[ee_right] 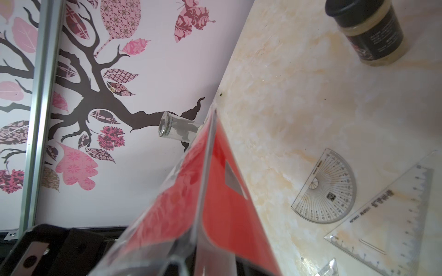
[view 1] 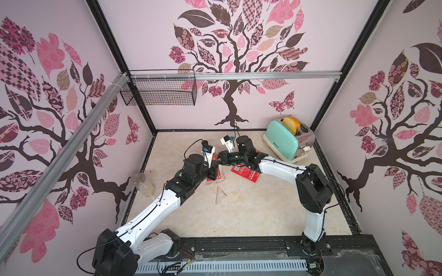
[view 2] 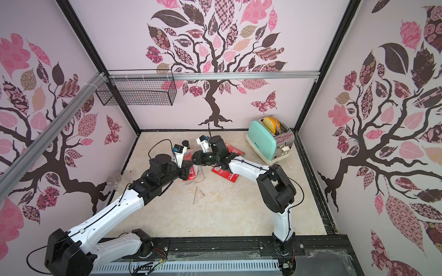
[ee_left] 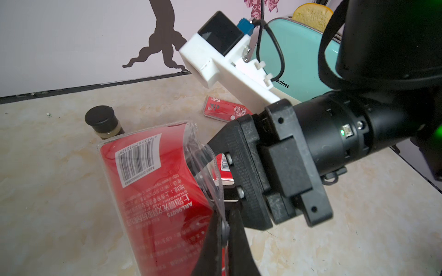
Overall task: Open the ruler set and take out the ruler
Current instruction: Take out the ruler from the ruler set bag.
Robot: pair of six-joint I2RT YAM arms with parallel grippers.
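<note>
- I am pinching the clear edge of the ruler set [ee_left: 153,191] tight in my left claw [ee_left: 224,229], holding it up over the middle of the desk [ee_left: 311,239].
- My right claw [ee_left: 221,172] is poking at the bag's open mouth. I cannot tell if it is gripping anything.
- I think I am doing the taking-out step.
- Next, my right claw needs to pinch a ruler inside and pull straight out.
- A half-round ruler [ee_right: 325,188] and a three-corner ruler [ee_right: 387,215] are lying on the desk nearby.

Tree-patterned pink walls [view 1: 153,35] enclose marbled beige floor [view 1: 251,215].
</note>
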